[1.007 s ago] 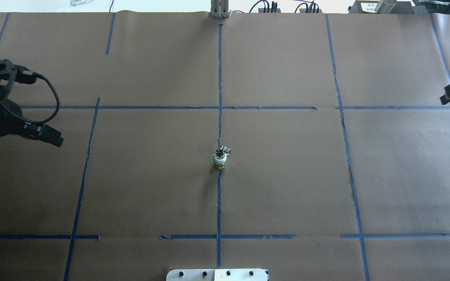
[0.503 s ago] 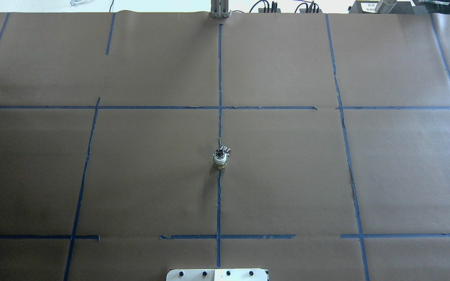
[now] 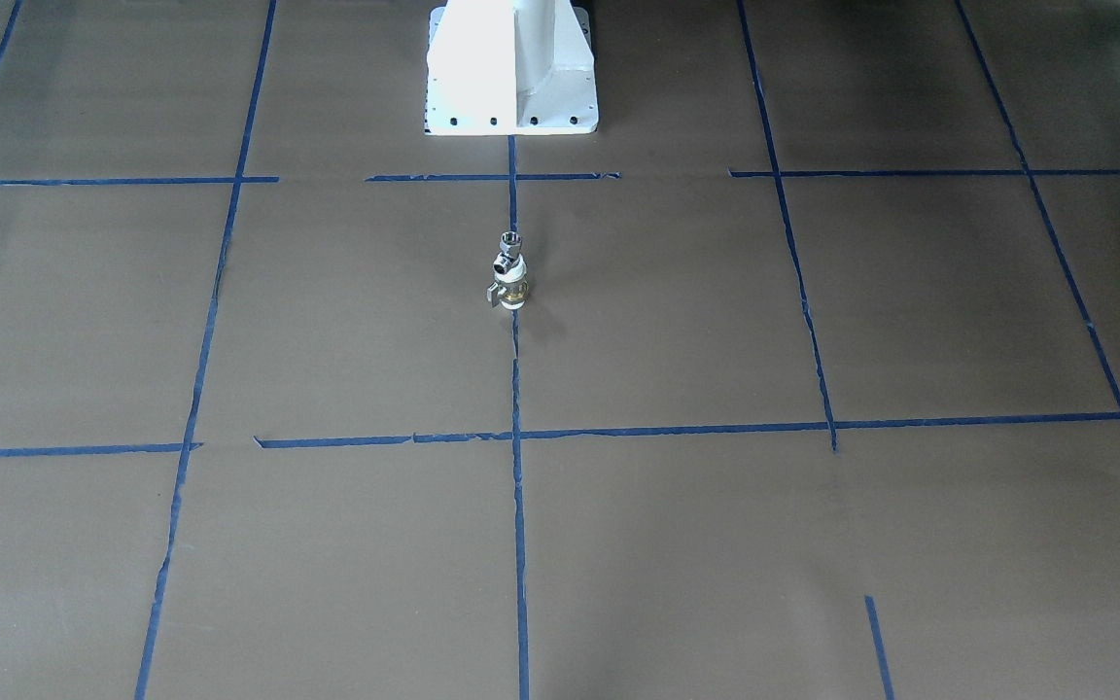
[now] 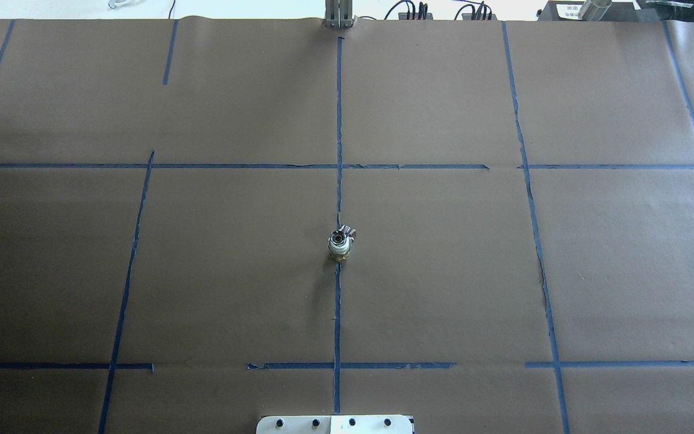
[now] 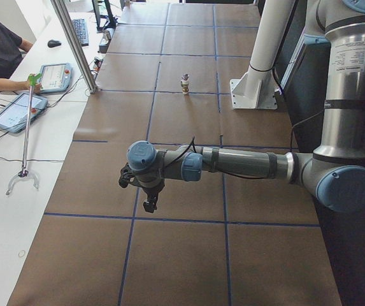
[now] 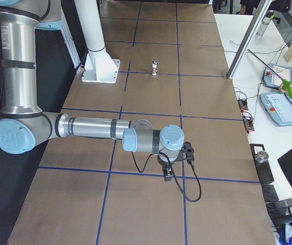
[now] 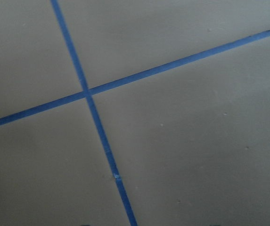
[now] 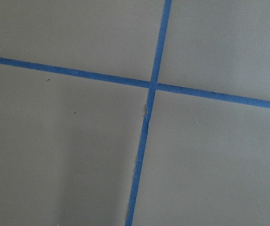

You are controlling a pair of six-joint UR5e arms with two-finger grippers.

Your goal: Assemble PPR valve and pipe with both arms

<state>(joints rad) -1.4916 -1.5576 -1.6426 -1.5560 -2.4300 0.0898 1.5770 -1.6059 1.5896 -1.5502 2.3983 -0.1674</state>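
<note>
The PPR valve [image 3: 514, 287] is standing mid-frame, the pipe [image 3: 509, 248] sitting atop it. The left pincer [image 5: 149, 203] and right pincer [image 6: 168, 176] are hanging low — apart or together, I cannot tell.

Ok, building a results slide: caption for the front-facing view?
Chrome pipe seated atop the PPR valve, standing upright on the centre blue tape line before the white robot base.

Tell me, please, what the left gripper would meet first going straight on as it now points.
The left gripper points down, so probably the brown table paper near a blue tape crossing.
</note>
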